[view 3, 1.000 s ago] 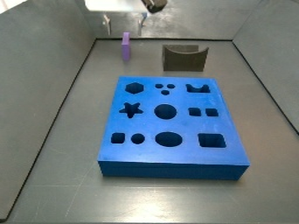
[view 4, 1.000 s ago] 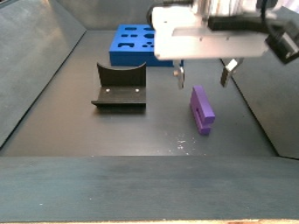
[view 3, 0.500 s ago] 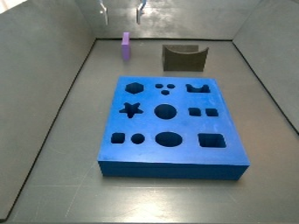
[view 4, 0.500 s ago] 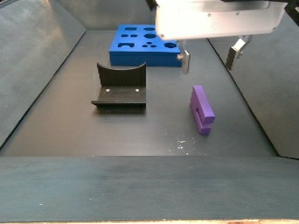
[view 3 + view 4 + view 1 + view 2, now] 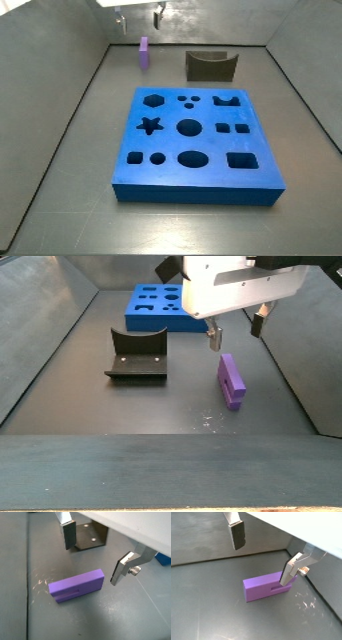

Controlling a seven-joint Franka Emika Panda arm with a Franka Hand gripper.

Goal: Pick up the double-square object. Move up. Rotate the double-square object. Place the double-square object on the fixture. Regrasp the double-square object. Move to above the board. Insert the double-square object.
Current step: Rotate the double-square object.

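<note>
Gripper (image 5: 235, 331) above the double-square object (image 5: 233, 379), upper right
Jaws are spread, nothing is held; fingers should be lowered astride its long sides.

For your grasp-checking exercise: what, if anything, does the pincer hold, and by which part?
Nothing. The pincer hangs open above the double-square object, which stands on the floor, untouched.

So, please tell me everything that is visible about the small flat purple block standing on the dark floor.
The small flat purple block is a matte rectangular slab that looks like plastic. A narrow notch in one short end shows in both wrist views. It stands on edge on the dark grey floor, near the side wall, apart from the dark fixture and the blue board. The open gripper hangs above it with the silver fingers spread, and nothing but the floor touches it.
</note>
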